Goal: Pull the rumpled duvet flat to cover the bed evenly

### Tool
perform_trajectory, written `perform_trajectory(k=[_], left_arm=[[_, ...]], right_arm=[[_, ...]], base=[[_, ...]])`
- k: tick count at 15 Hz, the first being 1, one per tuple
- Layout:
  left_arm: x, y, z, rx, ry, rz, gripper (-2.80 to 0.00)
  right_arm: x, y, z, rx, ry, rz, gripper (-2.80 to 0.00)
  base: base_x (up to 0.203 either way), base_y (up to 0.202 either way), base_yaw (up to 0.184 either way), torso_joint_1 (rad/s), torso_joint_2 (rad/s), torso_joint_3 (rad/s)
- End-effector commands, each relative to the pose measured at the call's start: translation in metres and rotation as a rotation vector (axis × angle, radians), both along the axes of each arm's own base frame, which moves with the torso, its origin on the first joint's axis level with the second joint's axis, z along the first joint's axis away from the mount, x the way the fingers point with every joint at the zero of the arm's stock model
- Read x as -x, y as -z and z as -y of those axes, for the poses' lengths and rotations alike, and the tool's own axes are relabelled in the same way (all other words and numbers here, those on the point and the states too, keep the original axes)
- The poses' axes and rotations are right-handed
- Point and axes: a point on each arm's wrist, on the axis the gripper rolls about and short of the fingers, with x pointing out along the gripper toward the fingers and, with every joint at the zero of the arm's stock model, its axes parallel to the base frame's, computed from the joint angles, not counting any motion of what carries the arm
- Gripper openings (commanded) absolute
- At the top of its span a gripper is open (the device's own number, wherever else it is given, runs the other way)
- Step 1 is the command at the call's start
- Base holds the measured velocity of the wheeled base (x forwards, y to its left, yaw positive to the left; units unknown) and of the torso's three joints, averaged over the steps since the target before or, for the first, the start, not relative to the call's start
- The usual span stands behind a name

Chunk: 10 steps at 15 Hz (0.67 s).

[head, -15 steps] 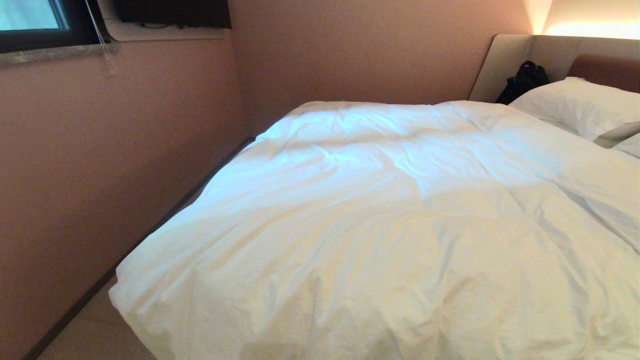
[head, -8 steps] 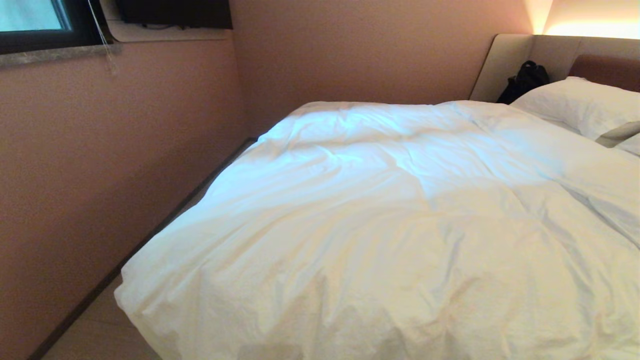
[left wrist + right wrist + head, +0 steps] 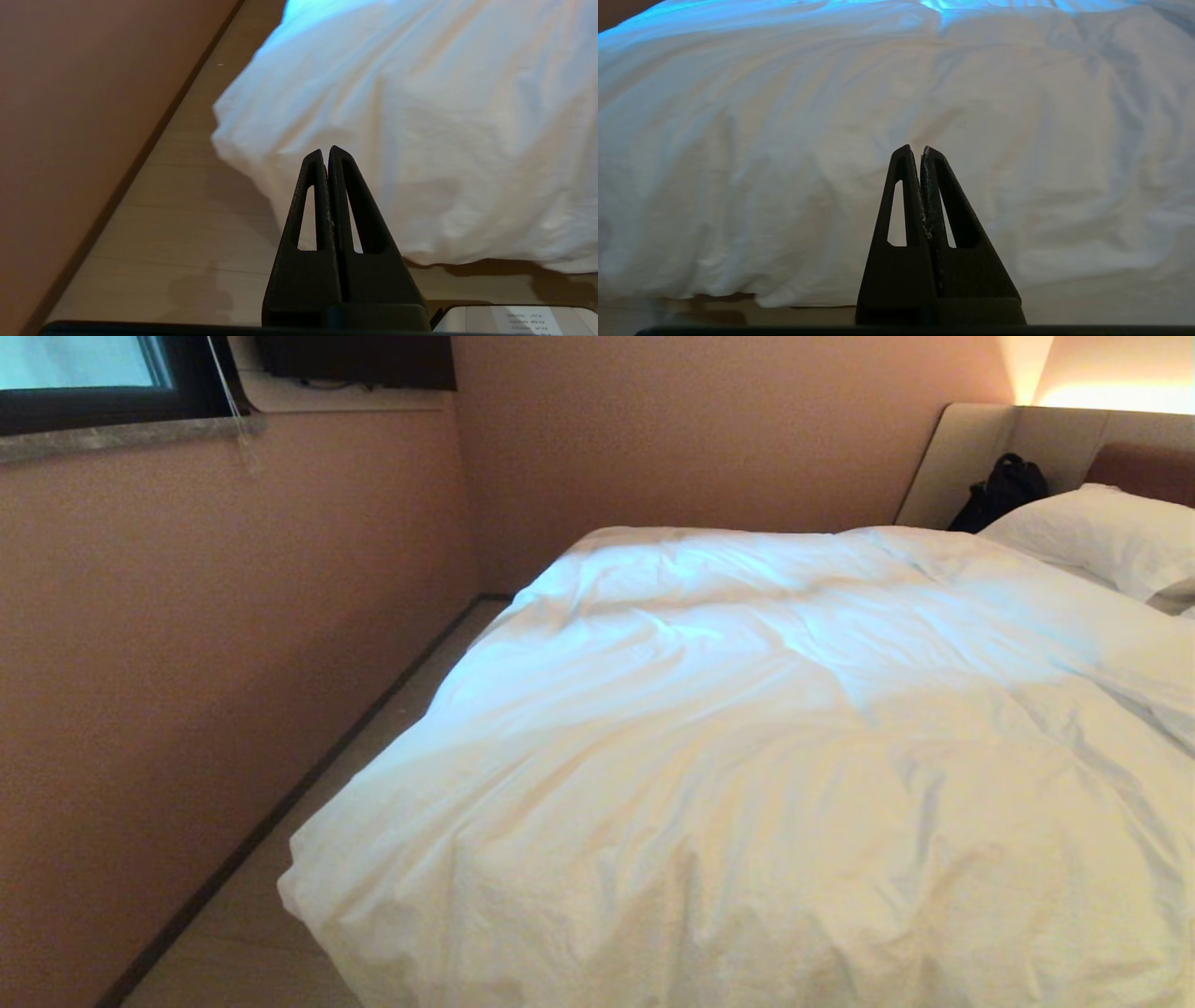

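Note:
The white, wrinkled duvet (image 3: 747, 756) lies spread over the bed, hanging over its near edge and left corner (image 3: 308, 896). The bed's padded headboard (image 3: 1018, 448) shows at the far right. Neither arm is in the head view. In the left wrist view my left gripper (image 3: 325, 150) is shut and empty, held off the duvet's (image 3: 420, 116) hanging corner above the floor. In the right wrist view my right gripper (image 3: 916, 149) is shut and empty, facing the duvet's (image 3: 831, 140) near side without touching it.
A pink wall (image 3: 187, 663) runs close along the bed's left side, leaving a narrow strip of wooden floor (image 3: 243, 943). White pillows (image 3: 1102, 537) and a black bag (image 3: 1004, 490) sit at the head end. A window (image 3: 84, 373) is at top left.
The whole head view has shifted: the bed and wall now sit further right in the picture, so the camera has moved. The duvet itself lies as before.

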Motion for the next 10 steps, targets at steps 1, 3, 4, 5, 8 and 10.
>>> perform_trajectory(k=[1, 3, 4, 5, 8, 10], left_arm=[[0.0000, 0.0000, 0.0000, 0.000, 0.000, 0.000, -2.80], [-0.0001, 0.0004, 0.0000, 0.000, 0.000, -0.001, -2.80], [0.0000, -0.0001, 0.0000, 0.000, 0.000, 0.001, -2.80], [0.0000, 0.0000, 0.0000, 0.000, 0.000, 0.000, -2.80], [0.0000, 0.0000, 0.0000, 0.000, 0.000, 0.000, -2.80], [-0.0001, 0.0004, 0.0000, 0.000, 0.000, -0.001, -2.80]], right_arm=[[-0.0001, 0.0000, 0.0000, 0.000, -0.001, -0.002, -2.80], [-0.0001, 0.0000, 0.0000, 0.000, -0.001, -0.002, -2.80], [-0.0002, 0.0003, 0.0000, 0.000, -0.001, -0.003, -2.80], [-0.0001, -0.0001, 0.0000, 0.000, -0.001, -0.001, -2.80], [-0.0001, -0.0001, 0.0000, 0.000, -0.001, -0.001, -2.80], [-0.0002, 0.0003, 0.0000, 0.000, -0.001, -0.003, -2.80]], base=[[0.000, 0.195, 0.002, 0.002, 0.00, 0.000], [0.000, 0.196, 0.001, 0.002, 0.00, 0.001], [0.000, 0.192, -0.003, 0.002, 0.00, 0.000], [0.000, 0.198, -0.001, 0.006, 0.00, 0.002], [0.000, 0.195, -0.001, 0.005, 0.00, 0.001], [0.000, 0.197, -0.001, 0.000, 0.00, 0.004]])
